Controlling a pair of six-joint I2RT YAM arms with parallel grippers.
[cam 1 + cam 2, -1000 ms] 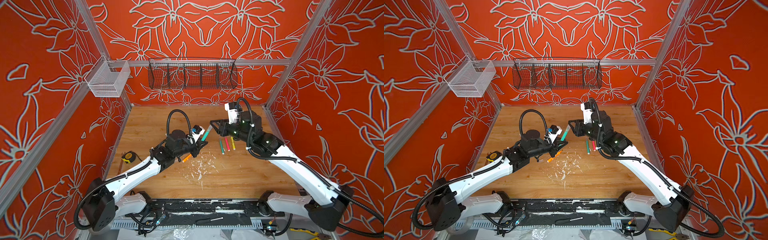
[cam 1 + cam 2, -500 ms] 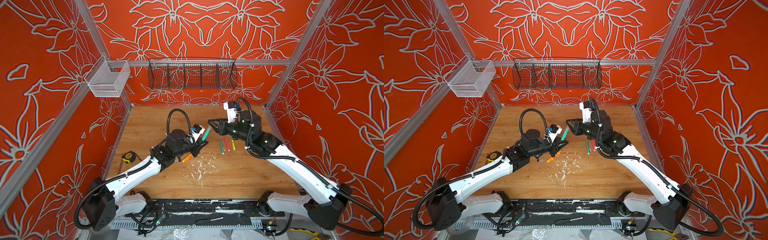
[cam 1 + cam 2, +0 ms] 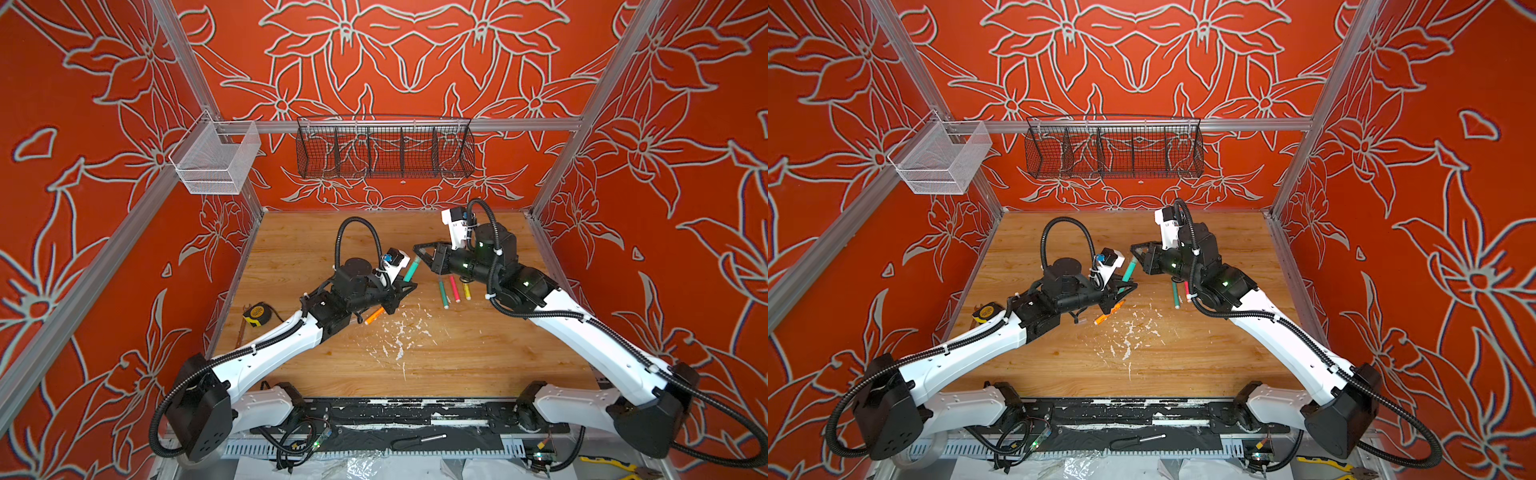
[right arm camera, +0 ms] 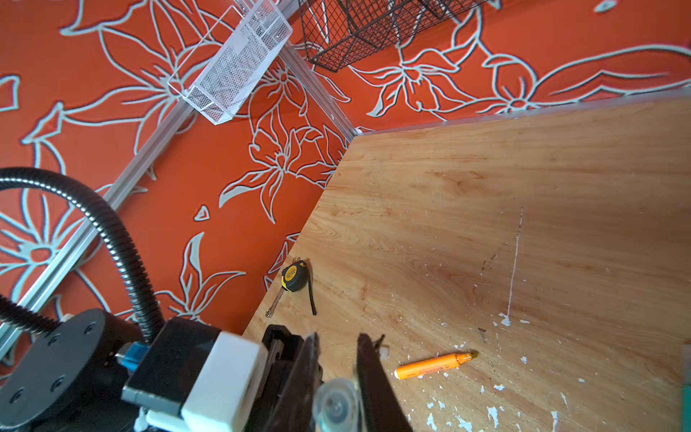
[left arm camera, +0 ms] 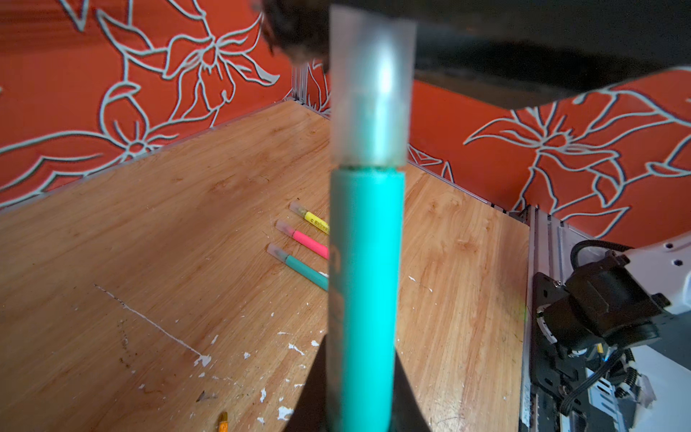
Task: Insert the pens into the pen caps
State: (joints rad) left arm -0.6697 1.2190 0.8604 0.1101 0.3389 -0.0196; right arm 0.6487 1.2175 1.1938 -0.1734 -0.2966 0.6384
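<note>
My left gripper (image 3: 405, 286) is shut on a teal pen (image 3: 411, 269) and holds it tilted up towards the right arm. A clear pen cap (image 5: 372, 93) sits over the pen's tip. My right gripper (image 3: 417, 249) is shut on that cap, which shows end-on between its fingers in the right wrist view (image 4: 336, 406). Both top views show the two grippers meeting at the pen (image 3: 1128, 268). Teal (image 3: 443, 293), pink (image 3: 454, 288) and yellow (image 3: 466, 290) pens lie side by side under the right arm, each with a clear cap on. An orange pen (image 3: 374, 315) lies uncapped by the left arm.
A small clear cap (image 4: 384, 351) lies on the wood near the orange pen (image 4: 435, 364). White paint flecks (image 3: 399, 336) dot the middle of the board. A tape measure (image 3: 257, 311) sits at the left edge. A wire basket (image 3: 384, 145) and a white mesh bin (image 3: 216, 162) hang on the walls.
My right gripper has edged a little towards the teal pen and shut on the cap at its tip. The left gripper has kept its hold and its place.
</note>
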